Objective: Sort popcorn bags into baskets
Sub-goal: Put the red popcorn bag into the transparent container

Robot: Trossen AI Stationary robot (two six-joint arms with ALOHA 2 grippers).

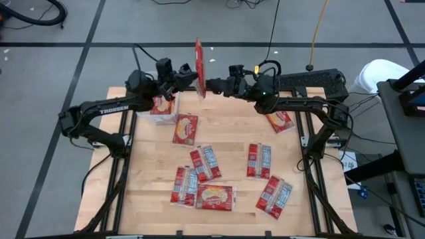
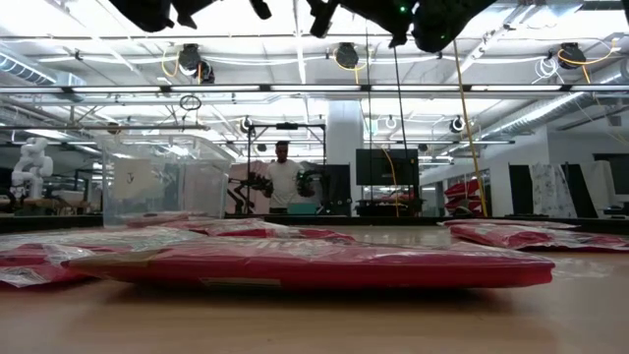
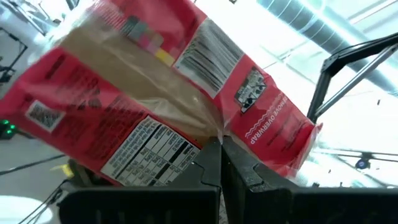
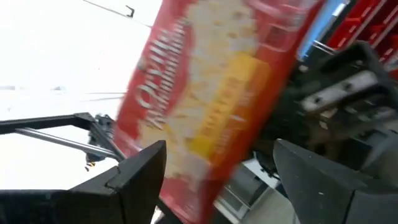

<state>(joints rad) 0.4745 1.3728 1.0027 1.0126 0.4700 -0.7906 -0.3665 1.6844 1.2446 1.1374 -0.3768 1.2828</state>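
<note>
Popcorn bags [image 1: 214,197] lie scattered on the wooden surface [image 1: 232,133], while one raised bag [image 1: 198,68] stands on edge high above its far edge, between both arms. The left gripper [image 1: 188,78] has its fingers closed on this bag; the right gripper [image 1: 214,85] has its fingers spread wide around it, so this looks like a handover. Next, the right gripper should close on it and the left one let go, with open room around it.

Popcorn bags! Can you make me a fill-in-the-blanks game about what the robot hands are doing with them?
1. The left hand is shut on a ____ popcorn bag held up in the air.
2. The right hand facing that bag is ____.
3. The clear basket stands on the ____ arm's side of the table.

Missing words: red; open; left
</note>
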